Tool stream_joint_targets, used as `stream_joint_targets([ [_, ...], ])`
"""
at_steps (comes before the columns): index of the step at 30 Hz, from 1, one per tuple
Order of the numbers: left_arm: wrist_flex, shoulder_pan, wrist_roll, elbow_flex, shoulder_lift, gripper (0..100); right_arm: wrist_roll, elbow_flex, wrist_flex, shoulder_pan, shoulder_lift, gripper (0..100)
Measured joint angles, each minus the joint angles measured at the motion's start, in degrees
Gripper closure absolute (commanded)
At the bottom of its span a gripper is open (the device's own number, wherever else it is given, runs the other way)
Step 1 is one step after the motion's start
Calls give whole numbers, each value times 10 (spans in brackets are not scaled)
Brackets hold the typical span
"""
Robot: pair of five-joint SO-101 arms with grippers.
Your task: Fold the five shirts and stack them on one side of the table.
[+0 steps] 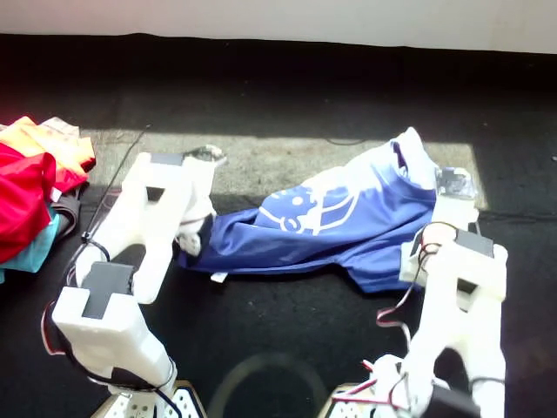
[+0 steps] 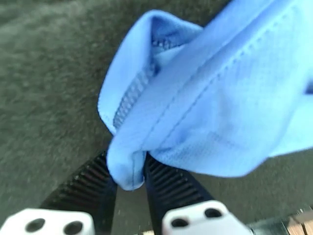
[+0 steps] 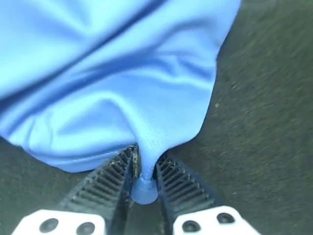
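A white wall (image 1: 348, 17) is running along the far edge of a table (image 1: 287, 87) that is wearing a black, felt-like cover. A band of sunlight (image 1: 287, 161) is falling across the middle of the surface and turning the dark cloth pale grey there.

A blue shirt (image 1: 348, 231) with a white print (image 1: 305, 209) is lying stretched and crumpled across the centre of the table, between the two arms, partly in the lit band and partly in shadow. The left arm (image 1: 148, 226) is standing at one end of the shirt and the right arm (image 1: 461, 287) at the other. In the left wrist view the left gripper (image 2: 129, 171) is pinching a stitched, folded edge of the blue fabric (image 2: 220, 98) between its ribbed black fingers (image 2: 168, 183), just above the dark cover. In the right wrist view the right gripper (image 3: 144, 171) is likewise clamping a small tuck of the same fabric (image 3: 107, 73), which is bulging out between the fingers.

At the left edge of the table, well apart from the blue shirt, a loose pile of shirts (image 1: 35, 192) in red, orange and teal is lying in a heap. Red and white wires (image 1: 396, 313) are hanging beside the right arm.
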Motion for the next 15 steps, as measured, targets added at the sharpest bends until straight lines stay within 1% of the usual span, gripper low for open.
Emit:
stream_joint_targets([
  [5, 119, 0, 0, -142, 0, 992, 0, -18, 3, 0, -88, 993],
  [9, 195, 0, 0, -273, 0, 992, 0, -87, 11, 0, -103, 993],
  [12, 222, -1, 0, -360, 0, 992, 0, -180, 48, 0, -87, 993],
  [15, 226, -10, 0, -419, -17, 992, 0, -308, 108, 0, -36, 993],
])
